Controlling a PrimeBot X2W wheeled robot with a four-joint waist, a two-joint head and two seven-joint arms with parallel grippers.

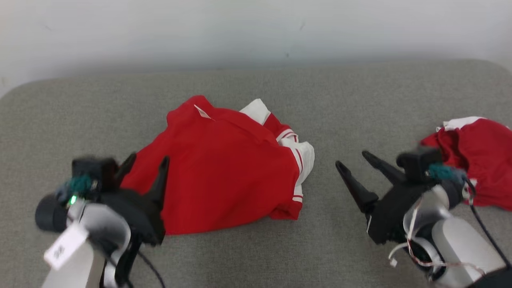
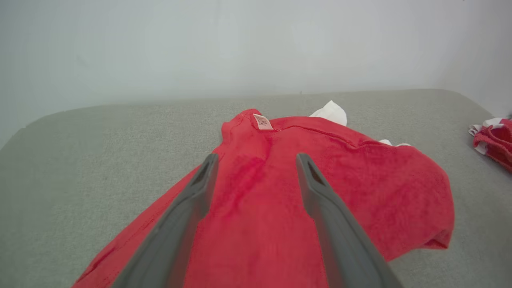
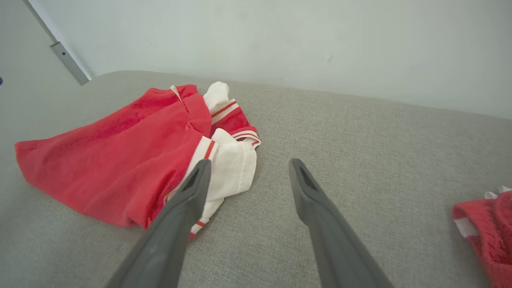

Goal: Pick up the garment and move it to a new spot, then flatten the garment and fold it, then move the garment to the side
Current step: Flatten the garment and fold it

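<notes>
Hovering over red garment (image 1: 224,172) w/ left gripper (image 1: 149,158), right gripper (image 1: 352,158) beside it, both wide, empty. Looks like pickup stage; next: pinch an edge each, lift.

Soft red knit on the garment (image 1: 224,172), matt and faintly fuzzy, with smoother white cloth at the striped trim (image 1: 304,158). Small pale fabric label (image 2: 262,121) sewn into the red. Underneath, coarse grey woven upholstery (image 1: 256,84), matt and grainy. Dull charcoal plastic, smooth, on the left gripper (image 1: 148,158) and the right gripper (image 1: 353,159). Glossy pale shell on the right forearm (image 1: 464,244). White paper tag (image 1: 66,245) on the left arm. Looser, more open red knit on the second garment (image 1: 484,160). Flat, smooth, matt wall (image 1: 256,28) behind.
</notes>
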